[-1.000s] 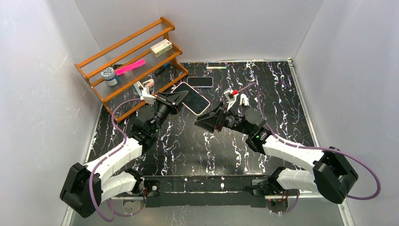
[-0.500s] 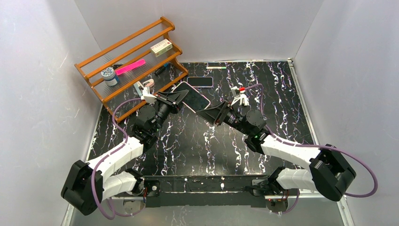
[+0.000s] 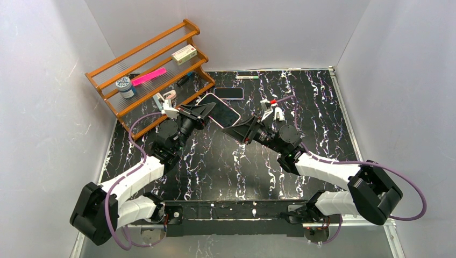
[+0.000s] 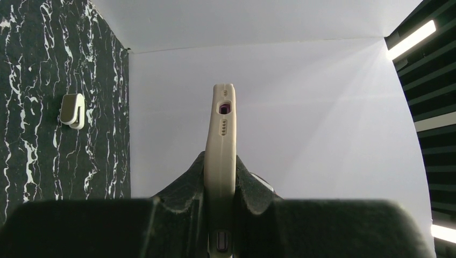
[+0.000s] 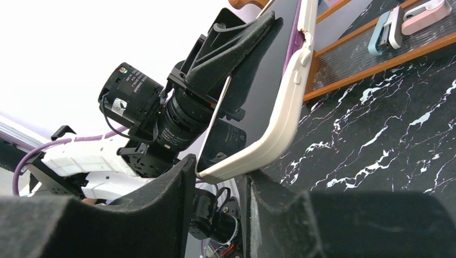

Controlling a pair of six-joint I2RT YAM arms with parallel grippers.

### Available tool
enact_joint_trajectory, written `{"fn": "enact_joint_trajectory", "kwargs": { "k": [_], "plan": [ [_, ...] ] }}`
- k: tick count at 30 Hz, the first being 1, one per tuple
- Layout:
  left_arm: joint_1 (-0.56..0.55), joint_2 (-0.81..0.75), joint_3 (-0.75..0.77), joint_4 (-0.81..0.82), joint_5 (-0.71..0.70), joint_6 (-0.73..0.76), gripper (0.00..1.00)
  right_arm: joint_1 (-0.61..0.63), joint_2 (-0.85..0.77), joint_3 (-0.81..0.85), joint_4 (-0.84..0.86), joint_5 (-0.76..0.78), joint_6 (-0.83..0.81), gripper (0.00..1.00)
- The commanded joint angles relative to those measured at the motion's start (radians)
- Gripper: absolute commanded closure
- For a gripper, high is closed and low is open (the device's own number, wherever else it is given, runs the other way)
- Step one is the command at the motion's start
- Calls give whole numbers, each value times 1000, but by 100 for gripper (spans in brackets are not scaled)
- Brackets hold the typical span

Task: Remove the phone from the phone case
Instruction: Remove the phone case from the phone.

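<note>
left gripper (image 4: 219, 180) closed hard on the phone case (image 4: 220, 134), clamping it edge-on across front and back. left wrist cam looks straight along the cream edge w/ port cutout and speaker holes facing the lens. phone (image 3: 223, 114) is in the case, dark screen up and tilted, held off the table (image 3: 322, 107) between the two arms, just in front of the right end of the wooden rack (image 3: 150, 67).

right gripper (image 5: 218, 180) is at the opposite, lower corner of the case. pads (image 5: 161, 199) sit either side of that corner w/ the corner between them. looks like contact on the left pad, but can't tell if it's actually clamped or just bracketing. right wrist cam: a thin purple strip shows along the upper case rim beside the screen; can't tell if the phone is lifting out there.

2nd phone (image 3: 229, 93) flat on the table behind, apart from the held one. pen (image 3: 247, 77) near the back edge. small beige clip (image 4: 72, 110) on the table, seen in left wrist cam.
</note>
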Motion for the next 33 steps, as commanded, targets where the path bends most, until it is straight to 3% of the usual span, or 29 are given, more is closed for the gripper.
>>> {"fn": "enact_joint_trajectory", "kwargs": {
  "k": [1, 9, 19, 33],
  "plan": [
    [-3, 1, 31, 85, -13, -11, 100, -1, -1, 42, 70, -8, -28, 62],
    [-1, 28, 49, 70, 27, -32, 100, -3, -7, 61, -6, -19, -154, 99],
    [15, 87, 121, 4, 187, -57, 100, -7, 34, 196, -194, -157, -483, 99],
    [15, 91, 185, 2, 276, -25, 100, -60, 86, 303, -398, -149, -687, 99]
  ]
}}
